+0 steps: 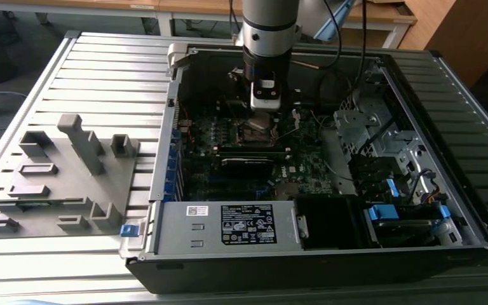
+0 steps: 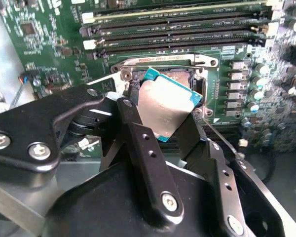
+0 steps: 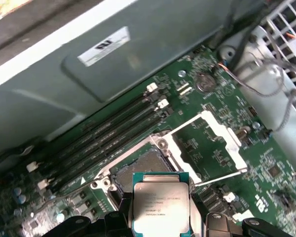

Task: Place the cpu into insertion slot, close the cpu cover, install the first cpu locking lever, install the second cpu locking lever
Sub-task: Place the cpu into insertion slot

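The cpu is a small square chip with a dull silver top and a teal edge. My gripper is shut on it, one black finger at each side. It hangs slightly tilted just above the insertion slot, a black square socket with a thin metal rim. In the first wrist view the cpu sits in the gripper, close in front of the open insertion slot. The cpu cover, a silvery frame, is swung open beside the socket. In the exterior view the gripper reaches down into the computer case.
Long black memory slots run close along one side of the socket. The labelled power supply box stands at the case's near end and a drive cage with cables on the exterior view's right. A grey fixture block lies outside the case.
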Robot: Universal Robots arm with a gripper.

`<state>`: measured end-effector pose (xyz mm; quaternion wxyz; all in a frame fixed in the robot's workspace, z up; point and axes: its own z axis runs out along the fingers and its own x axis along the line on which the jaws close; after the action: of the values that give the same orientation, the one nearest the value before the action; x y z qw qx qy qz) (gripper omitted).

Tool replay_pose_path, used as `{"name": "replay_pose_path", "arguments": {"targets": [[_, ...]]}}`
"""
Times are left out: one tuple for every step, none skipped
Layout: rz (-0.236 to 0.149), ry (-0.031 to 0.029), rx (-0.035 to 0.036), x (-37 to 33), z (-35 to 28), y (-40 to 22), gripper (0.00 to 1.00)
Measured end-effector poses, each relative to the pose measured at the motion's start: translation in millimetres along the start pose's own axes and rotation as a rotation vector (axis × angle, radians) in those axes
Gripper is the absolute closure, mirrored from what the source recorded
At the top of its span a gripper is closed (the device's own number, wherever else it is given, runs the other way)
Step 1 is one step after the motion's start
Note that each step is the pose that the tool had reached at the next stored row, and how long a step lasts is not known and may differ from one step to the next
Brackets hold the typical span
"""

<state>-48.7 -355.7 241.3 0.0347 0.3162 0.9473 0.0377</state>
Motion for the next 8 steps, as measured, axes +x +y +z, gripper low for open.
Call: {"name": "replay_pose_path", "arguments": {"targets": [[0.018,-0.0017,0.0007,0.0,0.3,0.0,0.46],[0.036,-0.0034,0.0015,0.0,0.6,-0.1,0.46],[0.054,-0.0051,0.0023,0.0,0.9,-0.1,0.46],[0.072,-0.0067,0.003,0.1,1.2,-0.1,0.46],[0.09,-0.0084,0.0037,0.1,1.5,-0.2,0.46],[0.109,-0.0103,0.0045,0.1,1.9,-0.2,0.46],[0.127,-0.012,0.0053,0.1,2.2,-0.2,0.46],[0.145,-0.0136,0.006,0.1,2.5,-0.2,0.46]]}}
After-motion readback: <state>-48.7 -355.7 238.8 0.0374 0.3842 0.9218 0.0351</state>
